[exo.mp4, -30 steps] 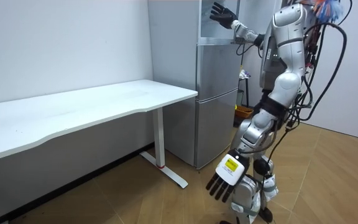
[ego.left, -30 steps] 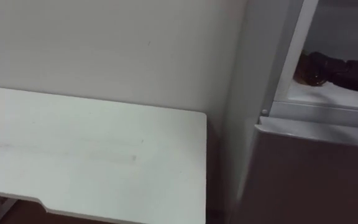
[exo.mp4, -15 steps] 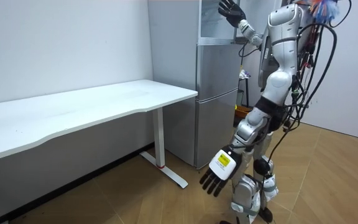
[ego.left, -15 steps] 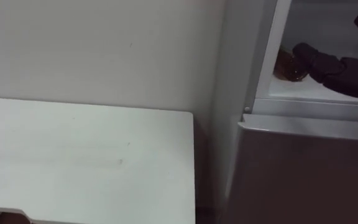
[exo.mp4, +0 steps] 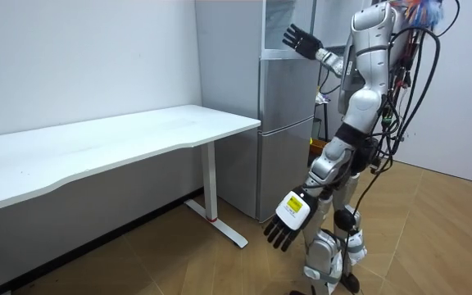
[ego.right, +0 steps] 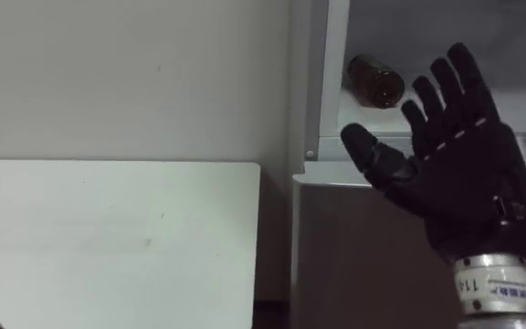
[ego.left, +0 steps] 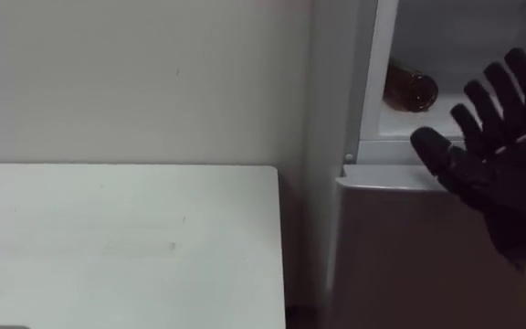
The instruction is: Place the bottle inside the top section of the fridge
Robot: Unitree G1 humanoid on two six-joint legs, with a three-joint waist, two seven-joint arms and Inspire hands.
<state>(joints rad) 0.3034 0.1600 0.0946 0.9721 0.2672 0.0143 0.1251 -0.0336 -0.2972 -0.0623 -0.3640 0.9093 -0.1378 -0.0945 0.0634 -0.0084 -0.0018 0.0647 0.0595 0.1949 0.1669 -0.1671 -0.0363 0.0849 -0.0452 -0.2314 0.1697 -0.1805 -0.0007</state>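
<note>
**Once the bottle lies in the fridge, the hand comes out empty**

While the right hand [ego.left: 500,169] was inside the upper compartment beside the bottle [ego.left: 409,90] a second ago, the left eye view now shows it drawn back out. It is raised in front of the fridge [ego.left: 400,247], over the seam above the lower door. Its fingers are spread wide and hold nothing. The bottle lies on its side on the upper shelf, near the compartment's left wall and apart from the hand. The table [ego.left: 126,238] beside the fridge is bare. The whole picture has shifted, so the head has turned too.

In the room view the robot stands upright before the fridge, its right arm stretched up toward the upper compartment but lower than half a second ago. The left hand [exo.mp4: 285,225] hangs by the leg with straight, relaxed fingers. The upper door seems to stand open, though this is hard to make out here.

The right eye view shows the same: the palm is open, with the thumb away from the fingers and the bottle resting behind them on the shelf.

The placing looks done. If the door is indeed open, shutting it is probably all that remains.
</note>
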